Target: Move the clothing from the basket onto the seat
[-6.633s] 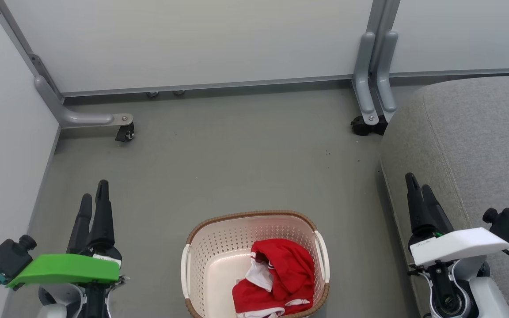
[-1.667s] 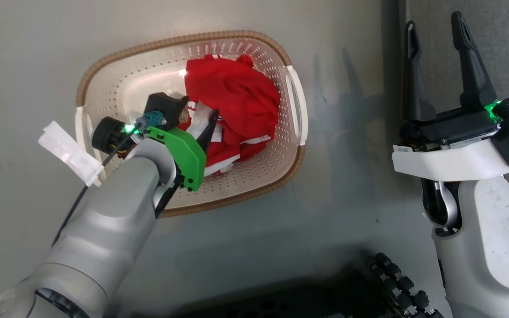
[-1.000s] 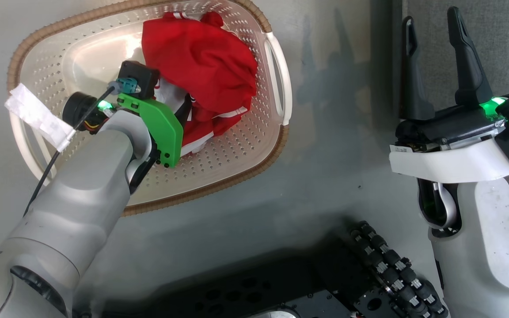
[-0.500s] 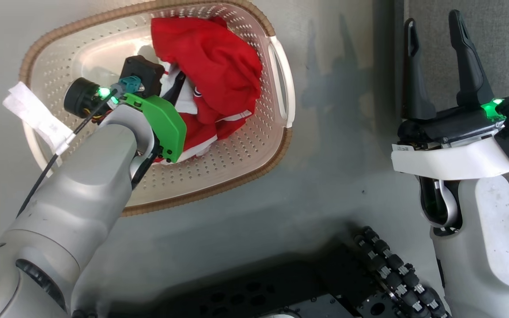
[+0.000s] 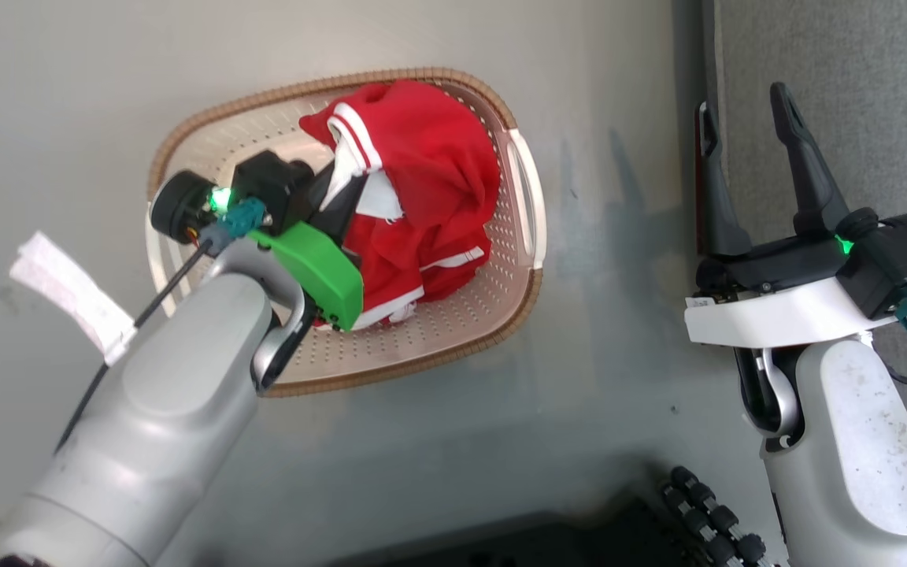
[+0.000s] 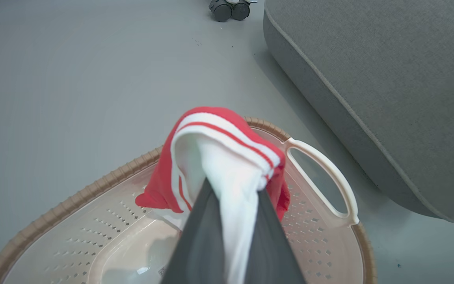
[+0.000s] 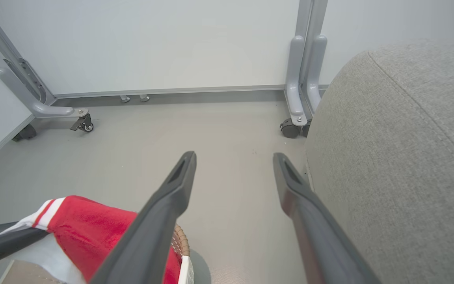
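The cream basket (image 5: 438, 354) with a brown rim stands on the grey floor, holding the red clothing (image 5: 442, 181). My left gripper (image 5: 341, 193) reaches into it from the left. In the left wrist view this gripper (image 6: 235, 185) is shut on the white lining of a red garment (image 6: 227, 130), whose striped edge is raised above the basket rim (image 6: 93, 185). My right gripper (image 5: 742, 101) stands open and empty by the edge of the grey seat (image 5: 855, 79). The right wrist view shows that gripper (image 7: 235, 157) over bare floor, between the clothing (image 7: 89, 221) and the seat (image 7: 400, 138).
Pale partition walls on grey legs with castors (image 7: 83, 124) (image 7: 290, 128) close off the far side. The seat's rounded side (image 6: 388, 79) lies just right of the basket's white handle (image 6: 329, 177). My dark wheeled base (image 5: 705, 520) sits at the bottom.
The left gripper has shut on the garment in the basket and raised its striped edge. The head camera has shifted. The right gripper stays open beside the seat.
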{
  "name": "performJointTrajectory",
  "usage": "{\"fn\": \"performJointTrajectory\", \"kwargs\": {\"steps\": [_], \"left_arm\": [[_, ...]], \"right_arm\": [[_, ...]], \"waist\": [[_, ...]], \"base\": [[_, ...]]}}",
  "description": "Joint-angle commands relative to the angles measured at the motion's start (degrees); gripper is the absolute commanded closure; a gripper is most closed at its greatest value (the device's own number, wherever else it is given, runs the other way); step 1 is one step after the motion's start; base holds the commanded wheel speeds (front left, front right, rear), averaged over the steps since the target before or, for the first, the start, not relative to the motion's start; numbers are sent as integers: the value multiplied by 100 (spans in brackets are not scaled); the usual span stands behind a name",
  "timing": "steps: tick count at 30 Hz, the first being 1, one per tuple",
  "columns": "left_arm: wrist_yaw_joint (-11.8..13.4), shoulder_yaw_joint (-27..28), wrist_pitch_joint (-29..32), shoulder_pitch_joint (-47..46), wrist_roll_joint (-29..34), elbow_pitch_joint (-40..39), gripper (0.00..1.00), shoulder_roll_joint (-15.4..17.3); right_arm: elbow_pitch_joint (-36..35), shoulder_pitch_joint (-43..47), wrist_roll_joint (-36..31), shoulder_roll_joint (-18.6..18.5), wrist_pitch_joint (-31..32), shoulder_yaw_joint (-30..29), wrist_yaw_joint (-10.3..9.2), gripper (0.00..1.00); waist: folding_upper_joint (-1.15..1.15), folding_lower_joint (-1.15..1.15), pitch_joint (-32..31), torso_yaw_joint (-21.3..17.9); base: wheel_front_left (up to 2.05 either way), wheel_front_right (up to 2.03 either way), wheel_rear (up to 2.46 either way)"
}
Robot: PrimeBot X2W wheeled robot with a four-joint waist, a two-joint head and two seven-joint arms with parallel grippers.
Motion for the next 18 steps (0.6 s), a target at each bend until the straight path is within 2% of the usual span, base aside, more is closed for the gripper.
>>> {"fn": "performJointTrajectory", "kwargs": {"steps": [1, 9, 18], "left_arm": [[14, 179, -15, 253, 191, -191, 100, 12], [-71, 1229, -17, 1314, 769, -1191, 100, -103], [-155, 2140, -16, 2276, 1248, -2083, 100, -280]], "right_arm": [[44, 91, -38, -15, -19, -6, -1, 0], [266, 322, -185, -15, 22, 27, -1, 0], [355, 698, -259, -16, 204, 20, -1, 0]], "waist": [[0, 0, -602, 262], [0, 0, -1441, 444], [0, 0, -2342, 668]], "base": [[0, 0, 0], [0, 0, 0], [0, 0, 0]]}}
